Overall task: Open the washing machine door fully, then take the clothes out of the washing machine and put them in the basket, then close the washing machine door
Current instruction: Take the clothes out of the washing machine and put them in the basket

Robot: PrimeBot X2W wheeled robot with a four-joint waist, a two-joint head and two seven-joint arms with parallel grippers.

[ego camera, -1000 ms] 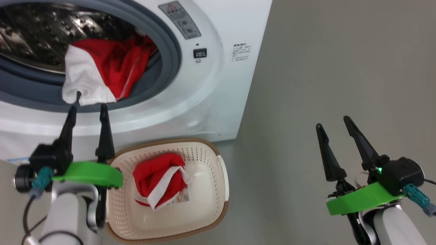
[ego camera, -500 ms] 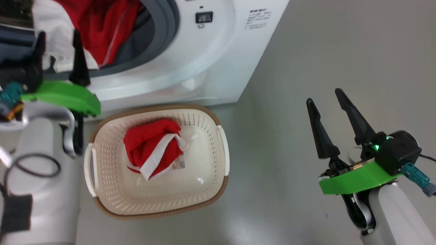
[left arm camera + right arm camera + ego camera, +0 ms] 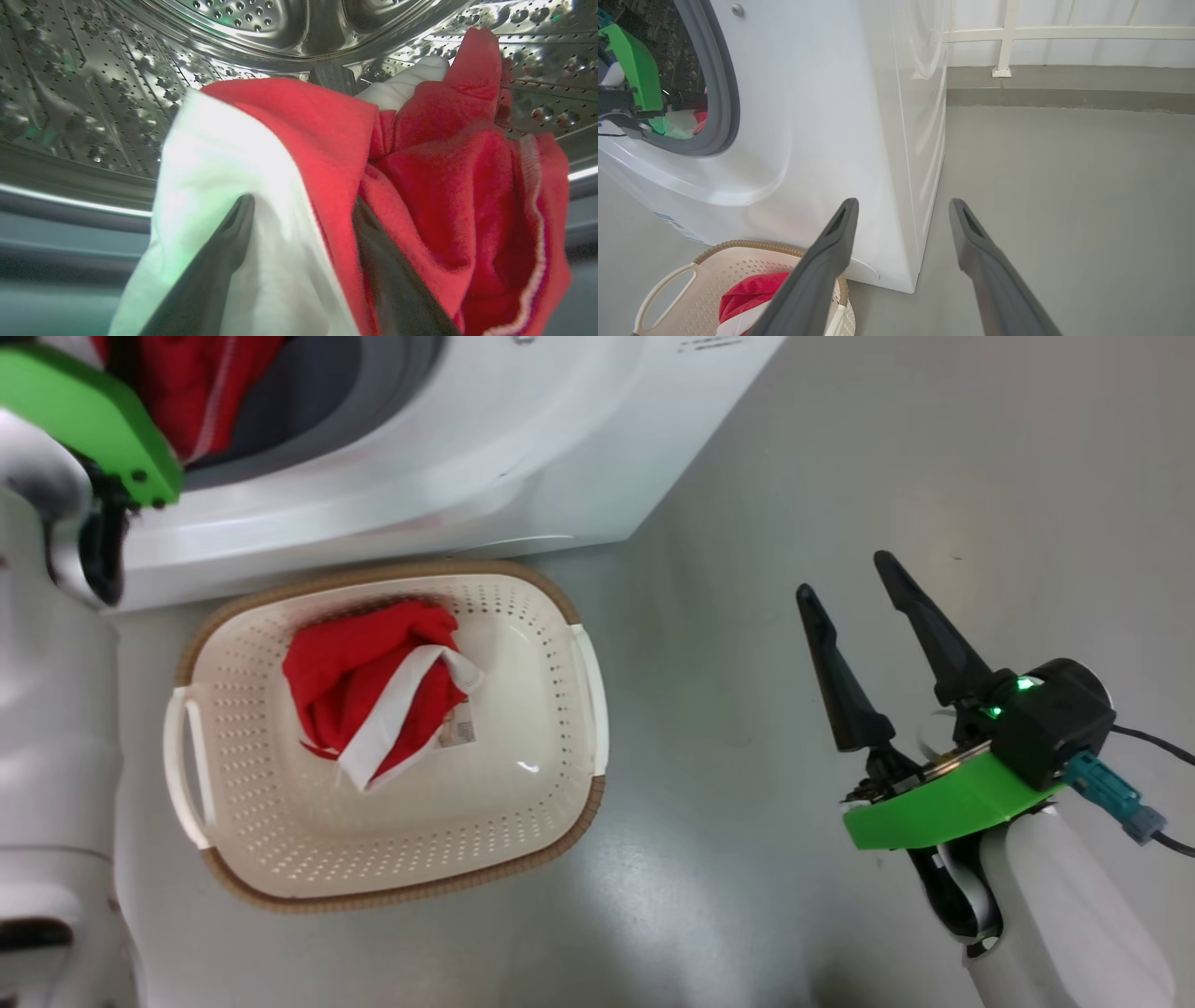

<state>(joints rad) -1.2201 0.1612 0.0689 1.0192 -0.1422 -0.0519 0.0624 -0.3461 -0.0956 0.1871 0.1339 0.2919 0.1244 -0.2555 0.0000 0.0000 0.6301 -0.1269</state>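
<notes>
A grey floor (image 3: pixel 1064 186) meets a grey skirting band (image 3: pixel 1064 79); above the band a white wall (image 3: pixel 1111 53) carries a cream rail (image 3: pixel 1087 33), its post (image 3: pixel 1004 46) standing on the band.

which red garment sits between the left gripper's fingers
The garment inside the drum, red and white; the other garment lies in the basket.

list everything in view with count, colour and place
washing machine: one, white, behind the basket
rubber ring: one, grey, around the drum's mouth
drum: one, steel, inside the washing machine
drum clothes: one bundle, red and white, at the drum's mouth
basket clothes: one piece, red with white band, in the basket
basket: one, cream with brown rim, on the floor
floor: one, grey, under everything
left gripper: one, dark, open, pressed into the drum clothes
right gripper: one, dark, open, above the floor right of the basket
</notes>
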